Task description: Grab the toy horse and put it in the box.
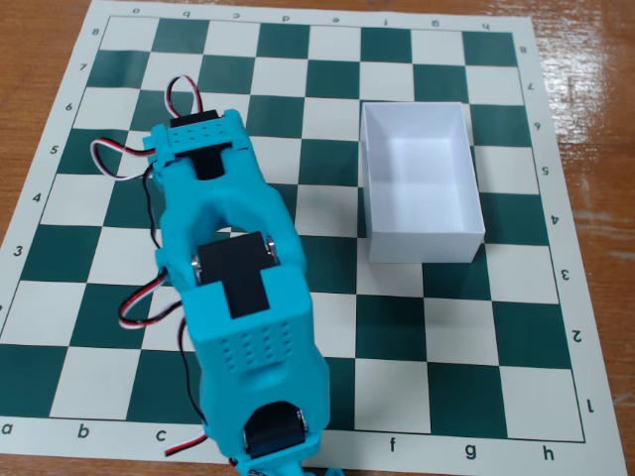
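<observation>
Chessboard (417, 327) squares of dark green and cream are printed on a mat that is spread flat over a reddish-brown wooden desk (595, 59), whose bare grain is seen along the mat's left, top and right edges. Letters and numbers are printed along the mat's border. The box (422, 248), white and open-topped, is set on the right half of the mat, nearer its far edge, and nothing is seen inside it. A turquoise arm (233, 297) with black servos and red, white and black wires is stretched from the near edge up the left half. The gripper is hidden beneath the arm, so its jaws cannot be judged. The toy horse cannot be seen anywhere.
</observation>
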